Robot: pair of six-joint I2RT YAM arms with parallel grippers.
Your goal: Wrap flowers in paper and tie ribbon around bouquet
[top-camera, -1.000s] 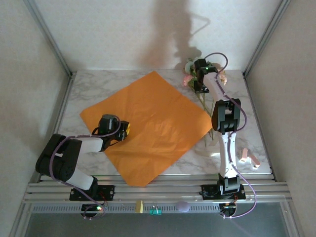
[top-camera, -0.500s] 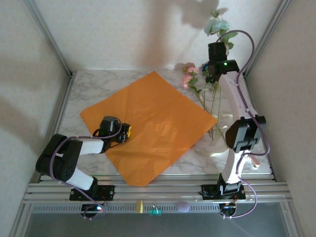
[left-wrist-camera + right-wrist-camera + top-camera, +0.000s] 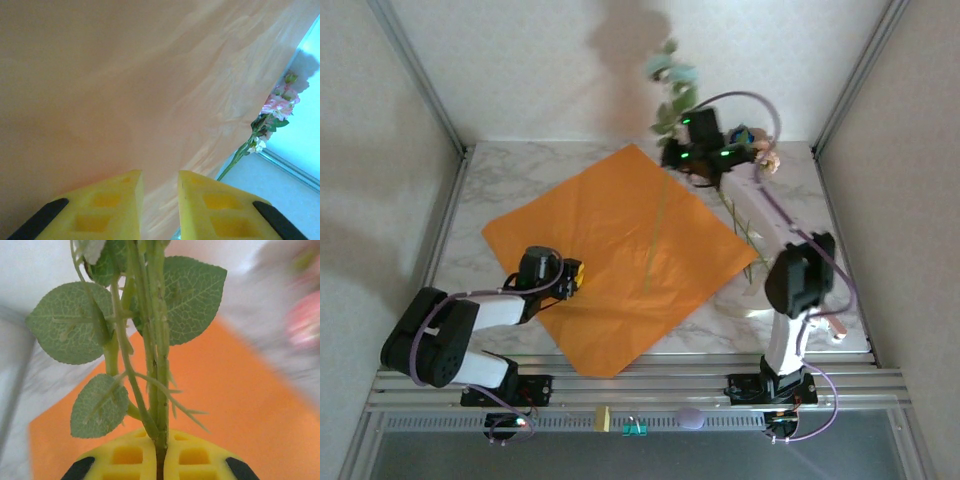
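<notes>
R gripper swung left clamping flowers over paper, marble table; L gripper ajar.

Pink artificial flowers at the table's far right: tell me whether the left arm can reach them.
Probably not: the pink flowers lie across the orange paper sheet from the left tool, and the right arm stretches past them.

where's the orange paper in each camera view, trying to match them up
Top external: the orange paper lies flat mid-table, turned like a diamond.
Left wrist: upper left and centre, its edge slanting down the right side.
Right wrist: lower background, behind the green stem.
Shared landmark: pink blooms off the paper's right edge; at the right in left wrist, a pink blur at upper right in right wrist.
</notes>
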